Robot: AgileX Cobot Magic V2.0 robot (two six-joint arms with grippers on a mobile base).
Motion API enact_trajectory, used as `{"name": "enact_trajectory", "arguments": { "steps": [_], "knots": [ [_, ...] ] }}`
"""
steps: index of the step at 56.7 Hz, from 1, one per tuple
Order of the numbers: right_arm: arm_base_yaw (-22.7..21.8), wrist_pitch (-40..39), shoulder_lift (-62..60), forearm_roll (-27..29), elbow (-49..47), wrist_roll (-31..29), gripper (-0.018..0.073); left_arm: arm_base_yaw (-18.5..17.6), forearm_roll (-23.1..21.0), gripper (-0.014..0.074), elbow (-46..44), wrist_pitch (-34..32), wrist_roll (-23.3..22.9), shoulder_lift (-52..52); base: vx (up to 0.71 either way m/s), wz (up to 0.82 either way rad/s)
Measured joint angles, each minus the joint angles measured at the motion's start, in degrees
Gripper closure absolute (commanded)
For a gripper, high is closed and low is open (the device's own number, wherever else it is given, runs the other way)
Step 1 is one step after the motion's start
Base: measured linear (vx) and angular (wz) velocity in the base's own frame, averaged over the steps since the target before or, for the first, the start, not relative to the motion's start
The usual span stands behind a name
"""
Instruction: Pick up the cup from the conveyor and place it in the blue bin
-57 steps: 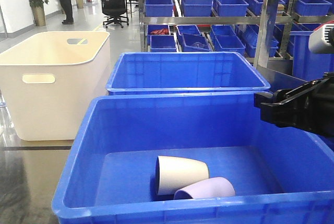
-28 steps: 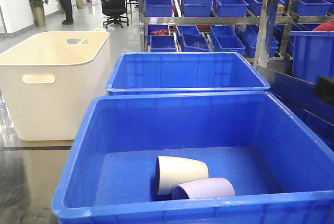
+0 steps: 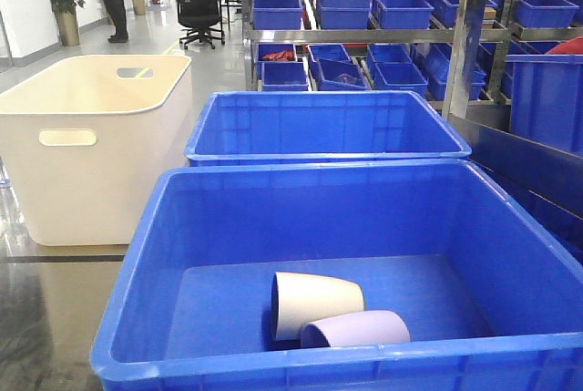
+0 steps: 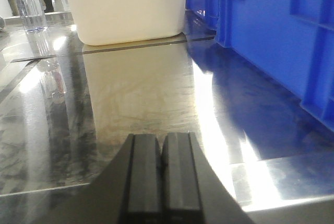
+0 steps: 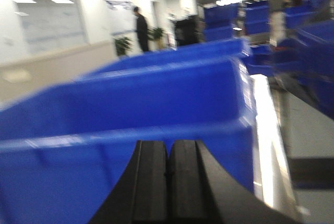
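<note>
Far left, exterior view: cream-white tub (image 3: 96,149), smooth, matte, round-cornered, with slot handle cutouts, sitting on a glossy, streaked metallic tabletop (image 3: 36,318); interior partly visible. Centre: blue bin (image 3: 346,272), deep, rectangular, smooth-walled, thick rolled rim, holding two cups lying on their sides at its floor: a cream cup (image 3: 314,303), mouth facing left, and a lilac cup (image 3: 357,329) just in front, touching it. Behind: second blue tub (image 3: 323,127) of the same form, showing bare inner walls. Background: metal shelving (image 3: 474,36) carrying small blue shelf bins (image 3: 401,8). Conveyor's metal side partly visible at the right edge.

Left wrist view: left tool (image 4: 161,174), black, flat-faced, clenched with its two jaws meeting and grasping nothing, hovering low over the reflective tabletop, pointing toward the cream-white tub, blue bin wall at right.

Right wrist view, motion-blurred: right tool (image 5: 167,182), likewise clenched on nothing, pointing at the outer blue wall below a rolled rim.
</note>
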Motion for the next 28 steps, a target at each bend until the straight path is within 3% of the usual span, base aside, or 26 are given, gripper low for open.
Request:
{"name": "enact_trajectory", "arguments": {
  "steps": [14, 28],
  "knots": [
    [-11.46, -2.23, -4.54, -0.43, 14.39, -1.47, 0.0571, 0.0, 0.0, 0.0603, 0.0, 0.0, 0.0, 0.0, 0.0, 0.0],
    [-16.0, -4.77, -4.74, -2.61, 18.28, -2.5, 0.0568, 0.0, 0.0, 0.0603, 0.0, 0.0, 0.0, 0.0, 0.0, 0.0]
  ]
}}
